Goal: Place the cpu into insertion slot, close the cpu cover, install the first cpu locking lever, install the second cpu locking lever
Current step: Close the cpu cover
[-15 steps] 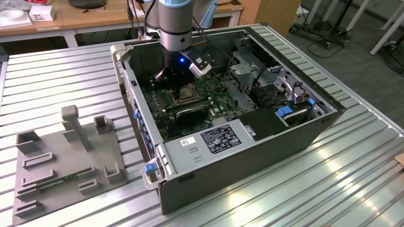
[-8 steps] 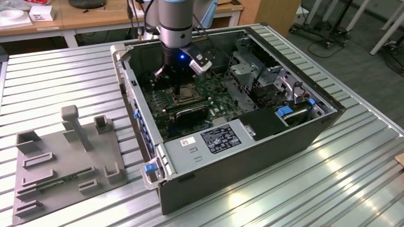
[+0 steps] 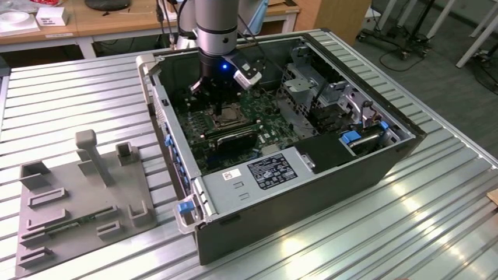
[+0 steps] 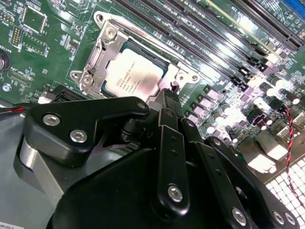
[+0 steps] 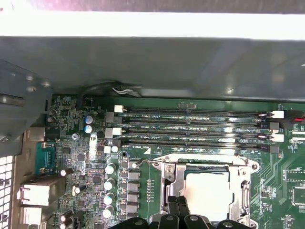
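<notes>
Cpu (image 4: pixel 136 76) seated in insertion slot (image 4: pixel 145 51); cpu cover (image 4: pixel 96 58) lowered over it. Fingers (image 4: pixel 167 102) pressed together, gripping nothing, tips just beside the cover's edge, inside computer case (image 3: pixel 311 192).

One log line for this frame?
cpu: seated | cover: down | gripper: shut, tips at cover edge

cpu (image 4: pixel 135 76): 1 | cpu cover (image 4: pixel 97 59): 1 | memory slots (image 5: pixel 190 136): 8

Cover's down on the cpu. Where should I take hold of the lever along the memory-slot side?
Probably take the lever by its bent free end, which juts past a corner of the cover. The rest is thin wire lying flat beside it. Come from above, pinching across the wire.
</notes>
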`<state>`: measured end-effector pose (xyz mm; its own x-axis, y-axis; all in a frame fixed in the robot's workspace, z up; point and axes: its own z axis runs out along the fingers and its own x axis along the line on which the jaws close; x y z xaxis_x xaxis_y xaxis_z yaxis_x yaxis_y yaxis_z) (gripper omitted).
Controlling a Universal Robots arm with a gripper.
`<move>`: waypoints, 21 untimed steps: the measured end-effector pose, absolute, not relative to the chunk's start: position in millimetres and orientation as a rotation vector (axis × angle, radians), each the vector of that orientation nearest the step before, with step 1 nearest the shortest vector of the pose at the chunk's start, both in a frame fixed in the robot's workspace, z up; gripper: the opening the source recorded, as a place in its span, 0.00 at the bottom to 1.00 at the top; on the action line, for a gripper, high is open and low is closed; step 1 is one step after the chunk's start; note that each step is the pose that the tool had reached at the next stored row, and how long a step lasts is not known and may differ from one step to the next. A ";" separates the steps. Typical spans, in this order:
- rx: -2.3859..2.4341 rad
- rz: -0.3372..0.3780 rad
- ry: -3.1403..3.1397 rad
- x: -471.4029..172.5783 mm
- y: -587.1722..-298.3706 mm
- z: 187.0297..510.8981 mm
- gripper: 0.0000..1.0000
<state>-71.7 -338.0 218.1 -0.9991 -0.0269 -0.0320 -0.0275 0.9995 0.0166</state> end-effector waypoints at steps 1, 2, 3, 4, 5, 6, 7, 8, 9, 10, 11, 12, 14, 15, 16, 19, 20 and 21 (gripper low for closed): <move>-0.042 0.027 3.110 -71.8 -338.0 218.1 0.11; -0.042 0.027 3.110 -71.8 -338.0 218.1 0.11; -0.042 0.026 3.110 -71.8 -338.1 218.2 0.11; -0.042 0.026 3.110 -71.7 -338.1 218.2 0.11; -0.043 0.026 3.110 -71.2 -338.1 218.3 0.11; -0.042 0.026 3.110 -70.4 -338.1 218.3 0.11; -0.042 0.026 3.110 -69.1 -338.0 218.3 0.11; -0.042 0.026 3.110 -67.2 -338.0 218.2 0.11; -0.042 0.026 3.110 -64.7 -338.0 218.2 0.11; -0.042 0.026 3.110 -62.1 -338.0 218.2 0.11; -0.043 0.026 3.110 -59.4 -338.0 218.2 0.11; -0.042 0.026 3.110 -56.7 -338.0 218.2 0.11; -0.042 0.026 3.110 -51.3 -338.1 218.2 0.11; -0.042 0.026 3.110 -48.5 -338.0 218.2 0.11; -0.042 0.026 3.110 -46.4 -338.1 218.1 0.11; -0.042 0.026 3.110 -44.9 -338.1 218.1 0.11; -0.042 0.026 3.110 -44.9 -338.1 218.1 0.11; -0.042 0.026 3.110 -44.8 -337.8 218.1 0.11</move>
